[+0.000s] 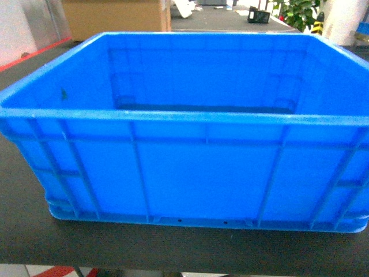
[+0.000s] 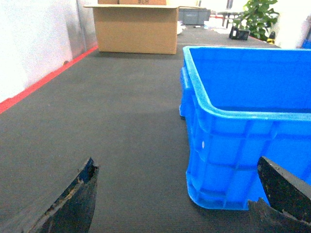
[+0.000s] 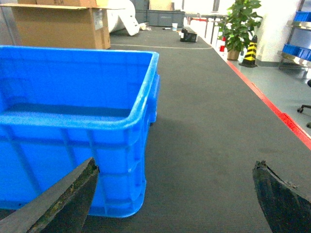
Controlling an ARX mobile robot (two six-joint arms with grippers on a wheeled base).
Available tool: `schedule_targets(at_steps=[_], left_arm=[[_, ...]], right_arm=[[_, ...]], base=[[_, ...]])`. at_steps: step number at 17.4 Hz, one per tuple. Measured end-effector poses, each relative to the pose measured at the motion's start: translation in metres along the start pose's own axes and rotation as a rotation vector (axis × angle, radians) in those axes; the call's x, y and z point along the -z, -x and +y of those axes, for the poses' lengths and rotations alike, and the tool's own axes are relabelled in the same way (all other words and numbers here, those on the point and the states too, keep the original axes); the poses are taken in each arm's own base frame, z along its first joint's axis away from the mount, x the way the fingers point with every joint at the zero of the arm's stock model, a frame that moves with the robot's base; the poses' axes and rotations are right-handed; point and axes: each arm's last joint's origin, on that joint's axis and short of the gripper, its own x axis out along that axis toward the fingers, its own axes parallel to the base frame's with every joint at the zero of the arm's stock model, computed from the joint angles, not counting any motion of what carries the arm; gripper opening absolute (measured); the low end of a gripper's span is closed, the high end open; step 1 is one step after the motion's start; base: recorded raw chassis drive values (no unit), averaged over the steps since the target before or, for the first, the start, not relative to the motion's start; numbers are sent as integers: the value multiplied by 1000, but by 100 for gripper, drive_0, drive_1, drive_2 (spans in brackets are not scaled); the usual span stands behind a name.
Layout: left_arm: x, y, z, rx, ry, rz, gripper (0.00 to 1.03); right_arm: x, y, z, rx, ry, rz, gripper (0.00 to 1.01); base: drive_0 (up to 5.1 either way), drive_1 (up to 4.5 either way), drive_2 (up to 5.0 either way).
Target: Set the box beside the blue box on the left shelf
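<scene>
Blue box (image 1: 184, 179) sits on dark matting (image 2: 112, 126), both hands open.

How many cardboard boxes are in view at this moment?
1. A cardboard box stands on the dark mat, beyond the blue crate toward its far left; all three views show it. More could be hidden behind the crate.

Large bright-blue ribbed plastic crate (image 2: 243, 141) on dark grey textured mat (image 2: 107, 126), brown cardboard box (image 2: 136, 28) behind, spread left gripper (image 2: 180, 204) fingertips (image 2: 73, 204) in foreground
</scene>
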Motion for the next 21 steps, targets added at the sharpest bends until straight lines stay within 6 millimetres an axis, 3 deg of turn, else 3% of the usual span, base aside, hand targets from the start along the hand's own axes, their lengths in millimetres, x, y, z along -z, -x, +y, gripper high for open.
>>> schedule_targets(at_steps=[21], left_arm=[[0, 0, 0, 0, 0, 0, 98]], right_arm=[[0, 0, 0, 0, -2, 1, 98]], base=[[0, 0, 0]])
